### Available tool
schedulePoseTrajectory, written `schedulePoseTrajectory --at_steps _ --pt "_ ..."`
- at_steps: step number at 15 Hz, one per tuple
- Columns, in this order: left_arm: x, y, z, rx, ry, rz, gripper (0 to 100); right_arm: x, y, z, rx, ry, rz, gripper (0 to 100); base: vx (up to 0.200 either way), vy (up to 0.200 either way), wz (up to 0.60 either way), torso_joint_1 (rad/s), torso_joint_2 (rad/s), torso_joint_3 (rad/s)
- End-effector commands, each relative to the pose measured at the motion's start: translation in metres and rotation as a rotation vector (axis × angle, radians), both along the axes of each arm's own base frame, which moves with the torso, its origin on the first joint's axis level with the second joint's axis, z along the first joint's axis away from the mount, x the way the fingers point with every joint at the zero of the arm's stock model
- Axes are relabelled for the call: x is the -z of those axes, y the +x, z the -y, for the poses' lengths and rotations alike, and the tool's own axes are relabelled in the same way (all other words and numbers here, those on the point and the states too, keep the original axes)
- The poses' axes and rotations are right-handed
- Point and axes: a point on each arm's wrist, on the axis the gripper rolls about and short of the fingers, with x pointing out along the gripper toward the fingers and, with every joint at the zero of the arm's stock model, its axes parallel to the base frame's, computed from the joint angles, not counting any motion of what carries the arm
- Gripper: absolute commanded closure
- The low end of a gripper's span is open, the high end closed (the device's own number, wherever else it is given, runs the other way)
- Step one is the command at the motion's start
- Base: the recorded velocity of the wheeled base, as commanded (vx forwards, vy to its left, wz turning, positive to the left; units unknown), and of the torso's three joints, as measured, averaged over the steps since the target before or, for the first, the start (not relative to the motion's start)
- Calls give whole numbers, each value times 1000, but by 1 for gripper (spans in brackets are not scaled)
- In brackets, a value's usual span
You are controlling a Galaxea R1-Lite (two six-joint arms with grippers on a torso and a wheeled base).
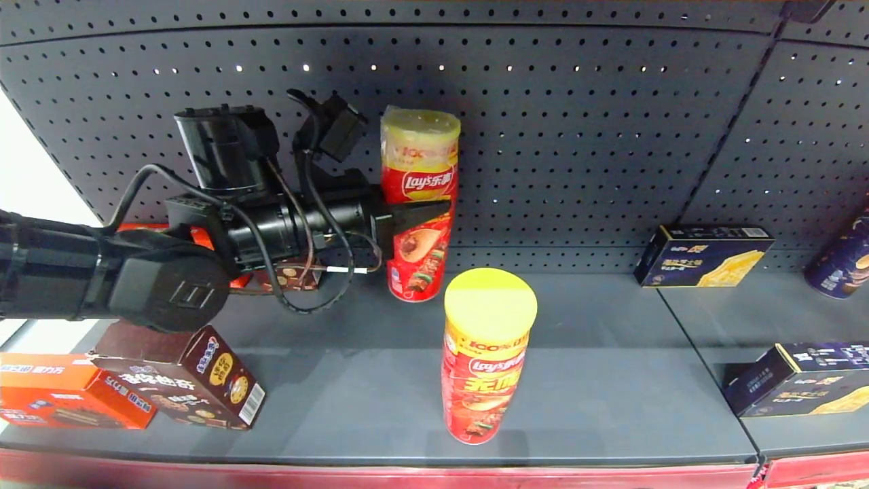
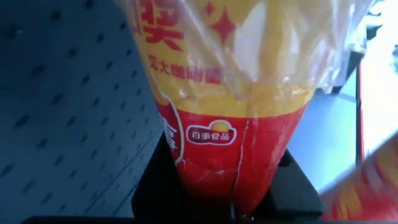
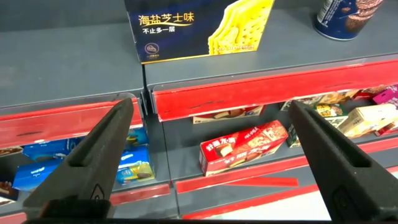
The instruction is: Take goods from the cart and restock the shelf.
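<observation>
Chips can, red with a yellow lid under clear wrap, is up near the back edge of the shelf, a bit left of the middle and close to the pegboard wall. Honestly can't tell if its bottom is touching the shelf or just off it.

Going from the left: the front left corner has an orange box lying flat, with a brown cookie box right up against it. The left gripper comes in from that side, jaws clenched on the middle of the chips can. From the left wrist you see the can wedged between them, wrap bunched over its upper part.

A second chips can stands upright near the front edge, about mid-shelf, in front of the held one and not touching it.

Further right, a dark blue box sits at the back right corner against the pegboard. On the next shelf section there's a second dark blue box near the front edge and a dark blue can at the back.

The right gripper hangs in front of the shelf's red front lip, jaws spread wide with nothing between them. A red box sits on a lower shelf beyond them.
</observation>
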Motion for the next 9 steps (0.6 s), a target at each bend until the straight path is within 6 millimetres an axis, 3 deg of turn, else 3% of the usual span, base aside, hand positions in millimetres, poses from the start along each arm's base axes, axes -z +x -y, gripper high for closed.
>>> schedulePoseTrajectory --at_steps 1,9 --pt "17 15 13 10 -5 -8 100 0 0 0 1 1 -4 0 0 0 0 0 0 0" --pt "48 34 25 18 -22 30 100 0 0 0 -1 1 -4 0 0 0 0 0 0 0"
